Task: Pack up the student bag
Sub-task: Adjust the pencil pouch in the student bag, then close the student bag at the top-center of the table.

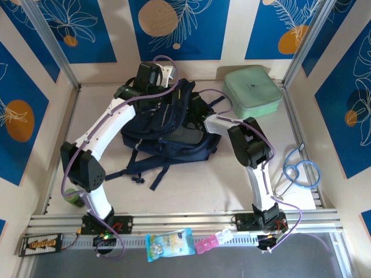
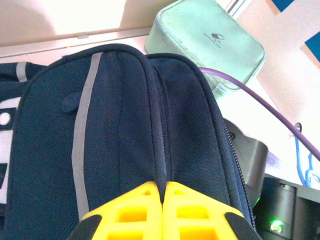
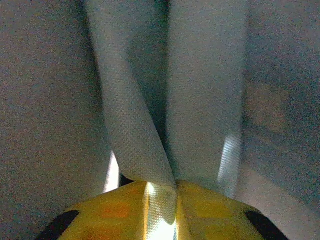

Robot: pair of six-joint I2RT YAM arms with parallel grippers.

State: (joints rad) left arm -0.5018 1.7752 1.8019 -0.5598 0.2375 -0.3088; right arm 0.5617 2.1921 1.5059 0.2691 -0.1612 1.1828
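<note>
- Left gripper [image 2: 163, 200] is clamped shut on the top seam ridge of the student bag [image 2: 125, 130], which lies mid-table [image 1: 191, 185]; likely anchoring that edge.
- Right gripper [image 3: 161, 202] pinches a pale woven band at the bag's right side. It is probably a strap or lining, but the view is too dim to settle which.
- Two opposed grips suggest spreading the mouth for packing.
- Mint green case [image 1: 253, 90] waits behind-right, and the stethoscope [image 1: 300, 171] lies well right.

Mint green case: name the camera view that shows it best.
Top external: the whole mint green case lies at the table's far right, beyond the student bag. The left wrist view gives its lid closer, the bag hiding a near corner.
</note>
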